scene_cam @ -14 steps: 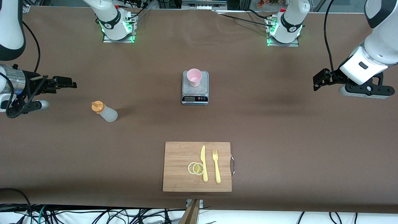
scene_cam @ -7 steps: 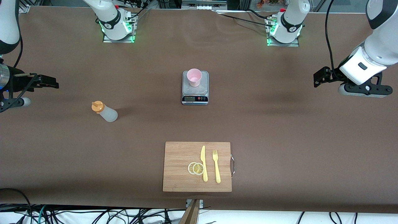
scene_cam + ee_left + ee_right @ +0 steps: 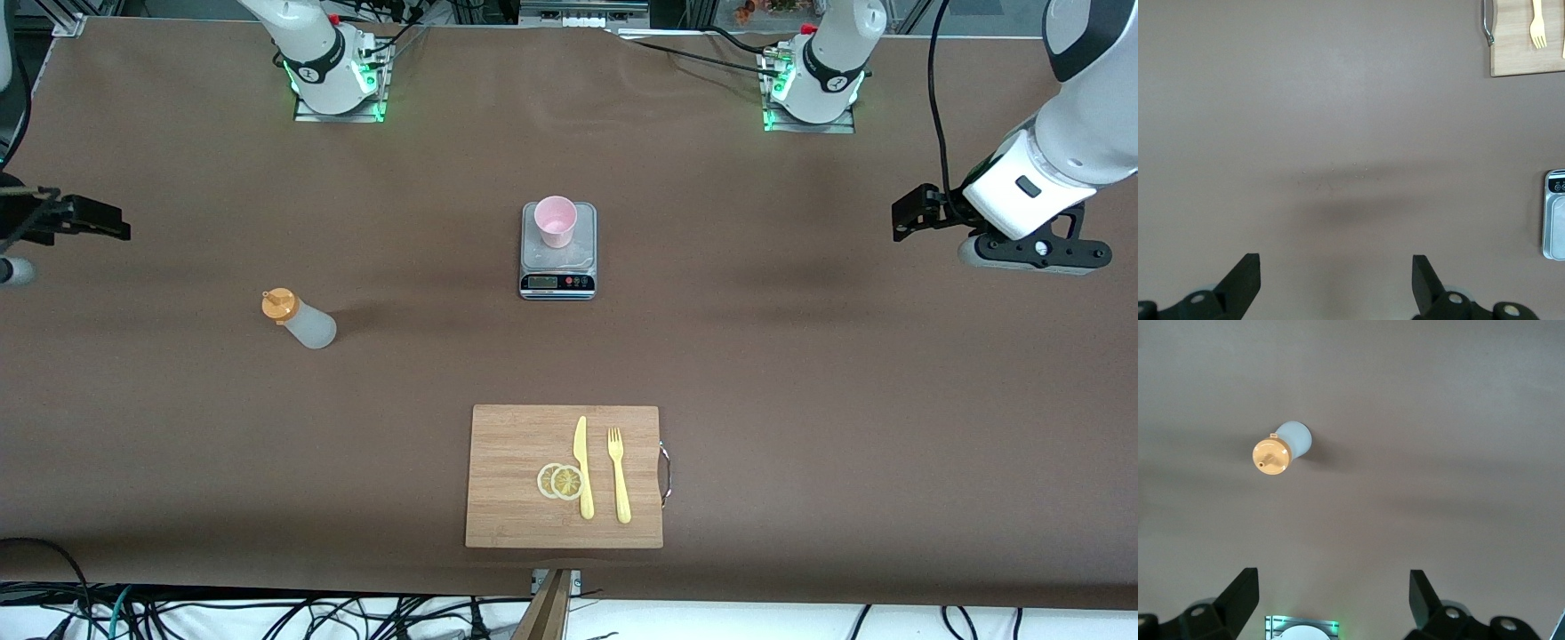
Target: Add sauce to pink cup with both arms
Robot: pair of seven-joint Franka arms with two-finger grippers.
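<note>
The sauce bottle (image 3: 298,318), whitish with an orange cap, stands on the brown table toward the right arm's end; the right wrist view shows it from above (image 3: 1281,450). The pale pink cup (image 3: 556,220) stands on a small kitchen scale (image 3: 557,271) at mid-table. My right gripper (image 3: 111,227) hangs open over the table at its own end, well apart from the bottle, with nothing between its fingers (image 3: 1331,593). My left gripper (image 3: 902,220) hangs open and empty (image 3: 1336,277) over bare table at the left arm's end, well away from the cup.
A wooden cutting board (image 3: 507,444) lies nearer to the front camera than the scale. It carries a yellow knife (image 3: 582,467), a yellow fork (image 3: 619,476) and two lemon slices (image 3: 560,481). The two arm bases (image 3: 333,76) with green lights stand along the table's back edge.
The right gripper has drawn away from the bottle toward its own end of the table, still open. The left gripper has shifted only slightly. Bottle and cup have not moved.
</note>
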